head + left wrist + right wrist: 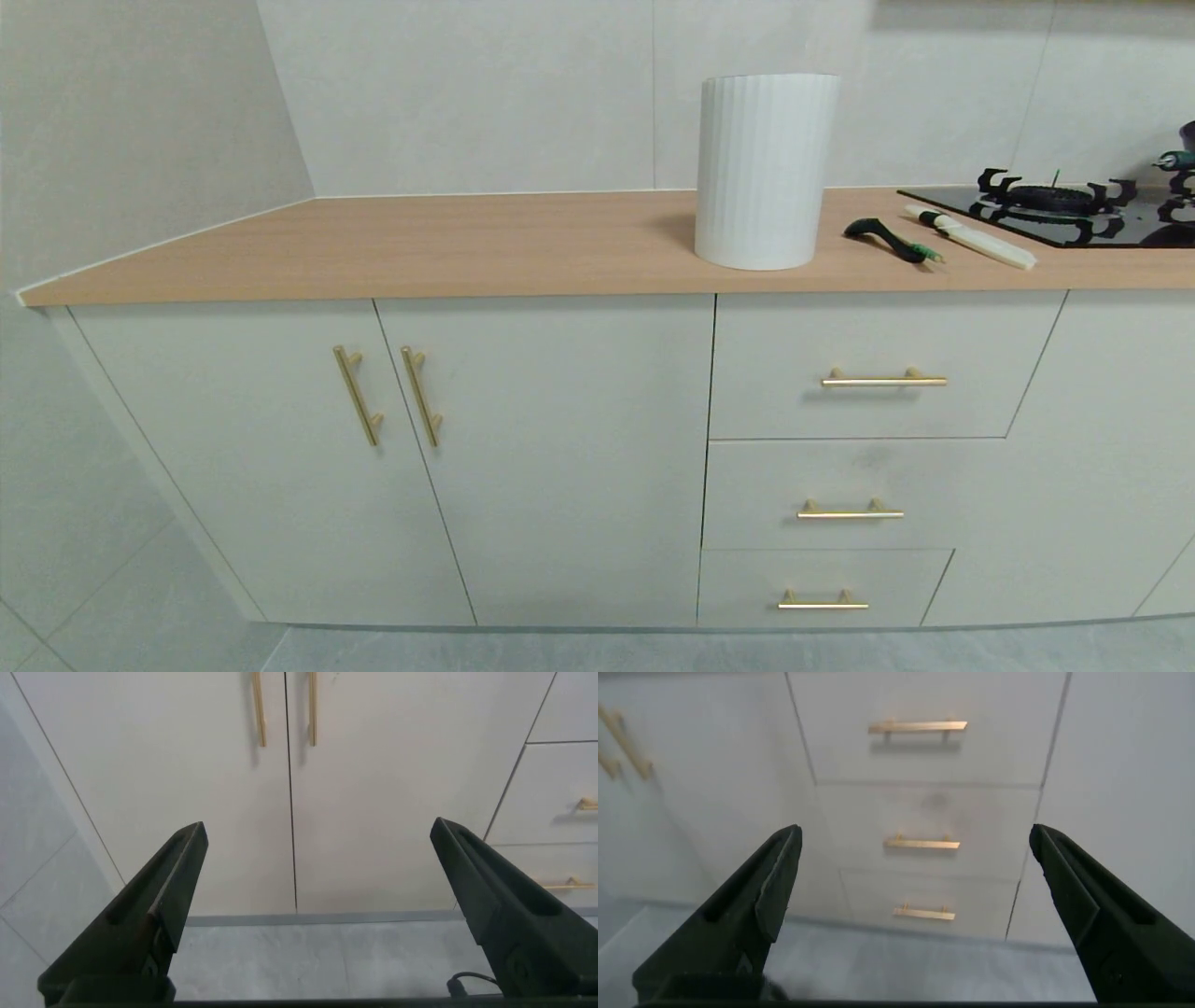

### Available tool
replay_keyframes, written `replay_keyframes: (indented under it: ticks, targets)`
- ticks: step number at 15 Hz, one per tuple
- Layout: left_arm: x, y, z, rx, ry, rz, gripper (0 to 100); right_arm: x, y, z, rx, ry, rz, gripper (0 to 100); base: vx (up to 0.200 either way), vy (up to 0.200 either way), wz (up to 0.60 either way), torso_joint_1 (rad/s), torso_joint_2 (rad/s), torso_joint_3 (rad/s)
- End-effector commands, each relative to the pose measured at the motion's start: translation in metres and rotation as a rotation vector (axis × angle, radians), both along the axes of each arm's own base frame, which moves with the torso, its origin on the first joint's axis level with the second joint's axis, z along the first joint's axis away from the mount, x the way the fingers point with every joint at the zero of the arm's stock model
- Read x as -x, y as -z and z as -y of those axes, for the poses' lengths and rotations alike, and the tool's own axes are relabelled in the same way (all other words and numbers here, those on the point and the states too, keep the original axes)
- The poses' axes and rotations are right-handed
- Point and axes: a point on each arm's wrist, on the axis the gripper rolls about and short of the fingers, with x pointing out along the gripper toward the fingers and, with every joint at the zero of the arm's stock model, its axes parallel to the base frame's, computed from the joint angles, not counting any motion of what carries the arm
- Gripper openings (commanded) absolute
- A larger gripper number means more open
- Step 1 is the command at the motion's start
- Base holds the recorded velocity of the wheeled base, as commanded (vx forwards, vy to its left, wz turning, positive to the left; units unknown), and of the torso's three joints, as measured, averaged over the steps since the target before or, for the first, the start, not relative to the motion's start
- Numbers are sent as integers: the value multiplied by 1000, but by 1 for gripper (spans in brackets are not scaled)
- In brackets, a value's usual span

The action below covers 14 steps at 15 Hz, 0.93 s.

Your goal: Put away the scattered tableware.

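Left wrist view has the left gripper [318,829] with its two dark fingers spread wide and nothing between them, low in front of the pale cupboard doors [402,812] and above the grey floor [318,952]. The right gripper [915,833] is spread just as wide and also empty, facing the stack of drawers [924,812] with brass handles.

Up on the wooden counter [420,243], toward its right end, two utensils lie flat and side by side between a tall white ribbed canister [766,173] and the black stove [1050,199]. The black utensil [892,240] is curved and dark, with a green tip. Its long axis runs from far left to near right, the green tip at the near right. The pale utensil [971,237], just right of it, is long, slim and cream-coloured with a dark far end; it lies along nearly the same diagonal, the pale end pointing near right.
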Motion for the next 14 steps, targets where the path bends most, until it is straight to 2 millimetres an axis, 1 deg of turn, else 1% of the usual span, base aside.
replay_keyframes:
  ticks: [1,2,3,4,6,9,10,11,12,14]
  targets:
    - [0,0,0,1,0,0,100,-42,-18,-4,4,-30,-200,100,0,0,0,0,0,0]
    - [0,0,0,1,0,0,100,-61,-28,-5,1,-25,-259,100,0,0,0,0,0,0]
    - [0,0,0,-1,0,0,100,-69,-30,-6,2,-25,-287,100,0,0,0,0,0,0]
    - [0,0,0,-1,0,0,100,-96,-31,-8,8,-30,-385,100,0,0,0,0,0,0]
    - [0,0,0,1,0,0,100,-139,-24,-11,14,-29,-481,100,0,0,0,0,0,0]
    - [0,0,0,1,0,0,100,-194,-11,-16,23,-35,-519,100,0,0,0,0,0,0]
    - [0,0,0,-1,0,0,100,-205,-8,-18,25,-40,-528,100,0,0,0,0,0,0]
    - [0,0,0,-1,0,0,100,-226,-3,-21,28,-42,-558,100,0,0,0,0,0,0]
    - [0,0,0,-1,0,0,100,-240,2,-22,27,-42,-577,100,0,0,0,0,0,0]
    - [0,0,0,1,0,0,100,-261,10,-24,27,-42,-594,100,0,0,0,0,0,0]
